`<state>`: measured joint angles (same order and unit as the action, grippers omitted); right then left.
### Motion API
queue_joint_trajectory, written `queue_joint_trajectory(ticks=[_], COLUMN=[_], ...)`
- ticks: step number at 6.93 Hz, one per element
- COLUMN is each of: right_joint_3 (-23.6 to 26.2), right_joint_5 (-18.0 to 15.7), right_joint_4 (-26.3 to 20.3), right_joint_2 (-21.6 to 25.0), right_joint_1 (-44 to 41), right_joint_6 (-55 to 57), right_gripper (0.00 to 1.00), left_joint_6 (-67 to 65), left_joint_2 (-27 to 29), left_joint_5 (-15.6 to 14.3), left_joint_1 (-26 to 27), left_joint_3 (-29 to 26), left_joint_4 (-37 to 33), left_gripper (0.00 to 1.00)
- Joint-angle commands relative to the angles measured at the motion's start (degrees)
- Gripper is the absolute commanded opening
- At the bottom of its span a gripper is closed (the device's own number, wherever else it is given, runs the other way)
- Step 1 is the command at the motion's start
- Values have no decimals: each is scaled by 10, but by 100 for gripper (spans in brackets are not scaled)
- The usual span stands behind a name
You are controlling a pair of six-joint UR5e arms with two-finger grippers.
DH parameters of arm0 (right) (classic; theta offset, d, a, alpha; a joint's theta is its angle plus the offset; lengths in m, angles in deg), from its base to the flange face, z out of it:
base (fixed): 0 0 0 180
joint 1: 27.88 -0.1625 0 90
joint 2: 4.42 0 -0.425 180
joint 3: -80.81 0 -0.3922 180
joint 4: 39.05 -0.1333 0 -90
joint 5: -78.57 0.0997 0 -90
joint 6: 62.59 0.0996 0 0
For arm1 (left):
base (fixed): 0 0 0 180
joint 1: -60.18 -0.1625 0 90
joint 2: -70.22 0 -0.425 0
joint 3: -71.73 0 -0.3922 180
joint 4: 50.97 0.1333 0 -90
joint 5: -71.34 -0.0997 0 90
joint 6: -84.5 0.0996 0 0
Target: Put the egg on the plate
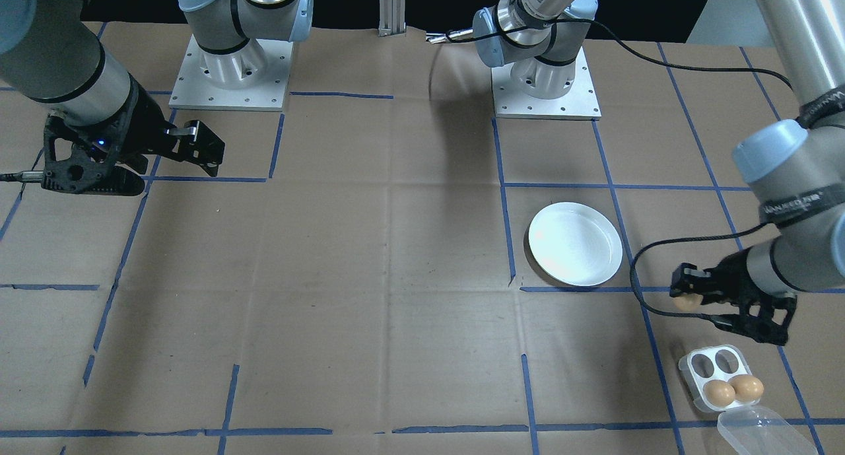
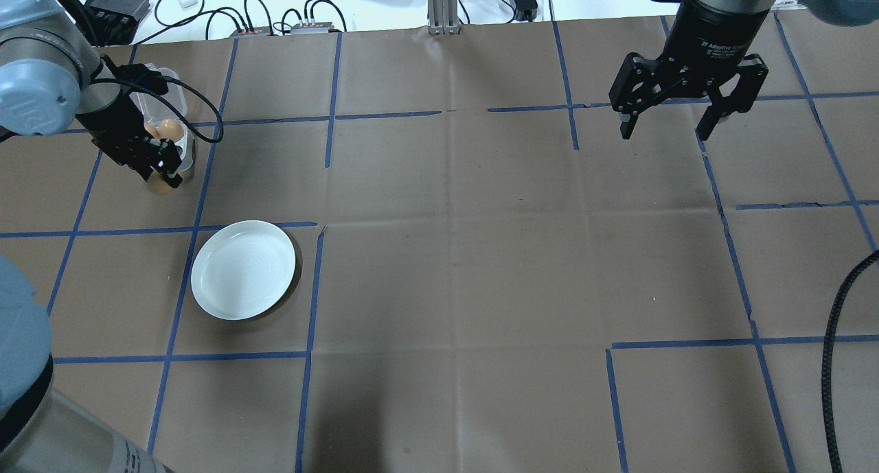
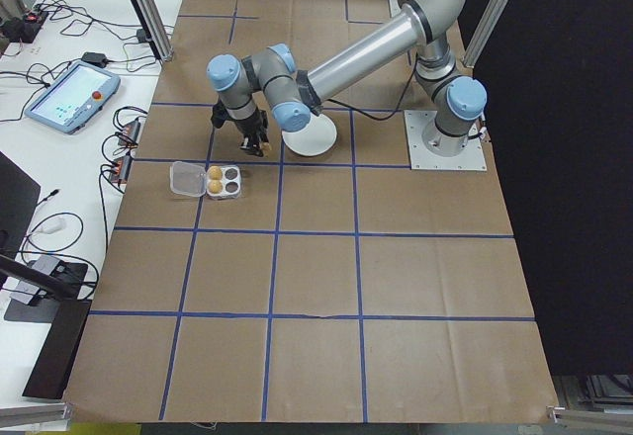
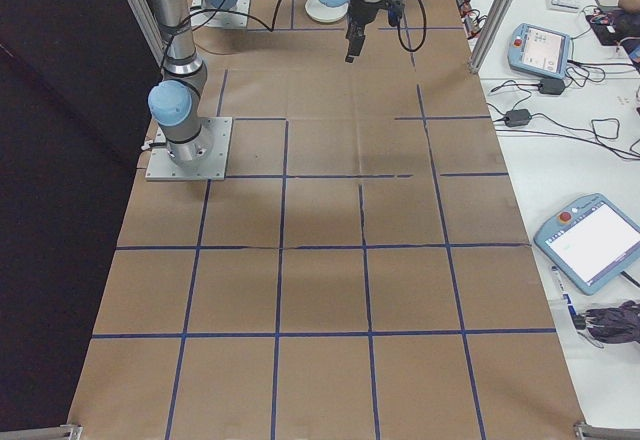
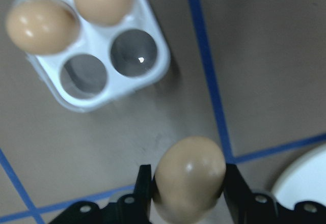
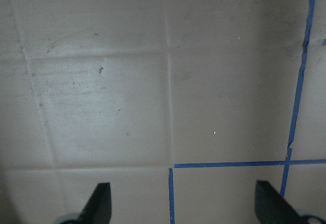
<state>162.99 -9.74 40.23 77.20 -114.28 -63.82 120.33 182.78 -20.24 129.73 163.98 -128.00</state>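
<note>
My left gripper is shut on a brown egg, held above the table between the egg tray and the plate. The overhead view has the same egg at the left gripper, above and left of the white round plate. The front view shows egg and gripper to the right of the plate. A corner of the plate shows at the wrist view's lower right. My right gripper hangs open and empty over bare table far away.
A small white four-cup egg tray with two brown eggs and its clear lid open lies near the left gripper. In the wrist view the tray has two empty cups. Blue tape lines grid the brown table.
</note>
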Motion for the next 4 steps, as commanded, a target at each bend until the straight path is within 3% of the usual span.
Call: queue_joint_trajectory(ticks=[1, 2, 3, 4], right_joint_3=[0, 0, 0, 0], right_joint_5=[1, 0, 0, 1], right_joint_4=[0, 0, 0, 0], right_joint_2=[0, 0, 0, -1], right_joint_1=[0, 0, 0, 0], right_joint_6=[0, 0, 0, 0], right_gripper=[100, 100, 100, 100], left_joint_6=[-21, -20, -20, -20], left_joint_2=[-59, -64, -65, -65], left_joint_5=[15, 15, 15, 15], left_joint_1=[36, 40, 45, 45], left_joint_3=[109, 133, 142, 149], left_joint_4=[-2, 0, -5, -4], left_gripper=[12, 28, 36, 59])
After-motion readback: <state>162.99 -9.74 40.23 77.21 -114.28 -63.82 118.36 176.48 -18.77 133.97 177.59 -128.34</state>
